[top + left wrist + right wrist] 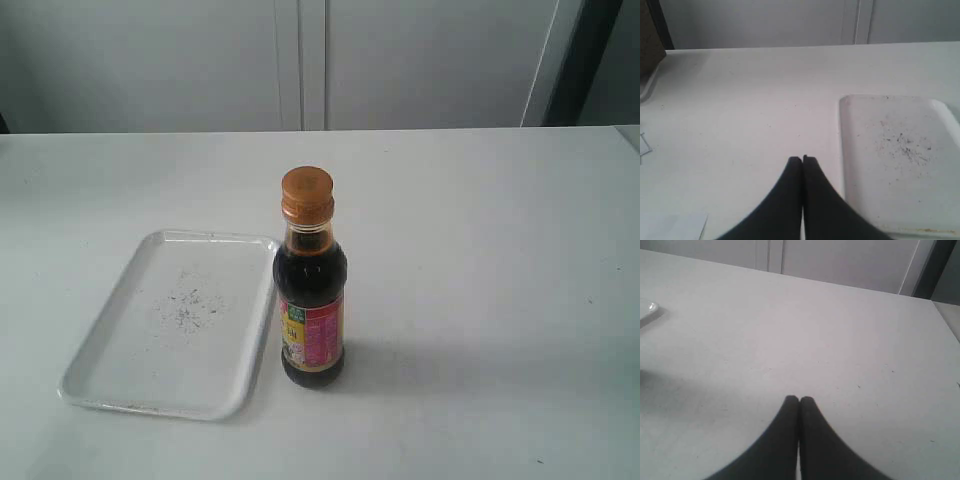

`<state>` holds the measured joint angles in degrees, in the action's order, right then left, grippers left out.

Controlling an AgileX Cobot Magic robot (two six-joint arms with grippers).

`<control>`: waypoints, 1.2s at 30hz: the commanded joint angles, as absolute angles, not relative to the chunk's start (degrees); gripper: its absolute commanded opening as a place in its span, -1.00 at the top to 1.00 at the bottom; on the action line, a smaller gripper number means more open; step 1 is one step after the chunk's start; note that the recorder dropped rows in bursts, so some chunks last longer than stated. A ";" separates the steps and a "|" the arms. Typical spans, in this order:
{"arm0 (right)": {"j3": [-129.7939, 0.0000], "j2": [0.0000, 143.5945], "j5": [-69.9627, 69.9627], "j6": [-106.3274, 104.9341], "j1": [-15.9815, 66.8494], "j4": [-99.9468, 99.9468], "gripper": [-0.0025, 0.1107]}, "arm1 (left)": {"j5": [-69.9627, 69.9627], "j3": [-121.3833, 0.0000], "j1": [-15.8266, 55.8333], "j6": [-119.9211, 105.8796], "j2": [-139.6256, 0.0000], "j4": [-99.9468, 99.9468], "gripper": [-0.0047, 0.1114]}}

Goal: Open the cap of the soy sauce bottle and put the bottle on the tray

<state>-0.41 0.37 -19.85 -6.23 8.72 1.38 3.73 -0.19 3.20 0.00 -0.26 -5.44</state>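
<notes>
The soy sauce bottle (311, 300) stands upright on the white table, just right of the tray (110, 345), with its coppery cap (306, 193) closed on the neck. No gripper shows in the exterior view. In the left wrist view my left gripper (802, 159) is shut with nothing in it, over bare table beside the tray's rim (841, 130); the bottle is out of that view. In the right wrist view my right gripper (799, 399) is also shut and empty above bare table, with a corner of the tray (649, 310) far off.
White cabinet doors (300, 60) rise behind the table's back edge. A dark upright (580, 60) stands at the back right. In the left wrist view a dark object (650, 45) and paper scraps (670, 226) lie off to one side.
</notes>
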 commanded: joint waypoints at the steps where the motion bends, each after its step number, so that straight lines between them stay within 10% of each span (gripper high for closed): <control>1: 0.00 0.00 -19.70 -6.70 8.46 1.52 0.96 | -2.03 0.00 2.99 0.55 0.00 -5.72 0.92; 17: 0.00 0.00 -19.70 -6.70 8.46 1.52 0.96 | -22.24 -3.56 2.99 4.05 -2.09 -5.05 0.92; 36: 0.00 0.00 -19.70 -6.70 8.46 1.52 0.96 | -42.52 -24.93 2.99 34.66 -47.74 36.62 0.92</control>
<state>-0.41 0.37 -19.85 -6.23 8.72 1.38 -37.46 -22.73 3.20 32.57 -42.70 32.60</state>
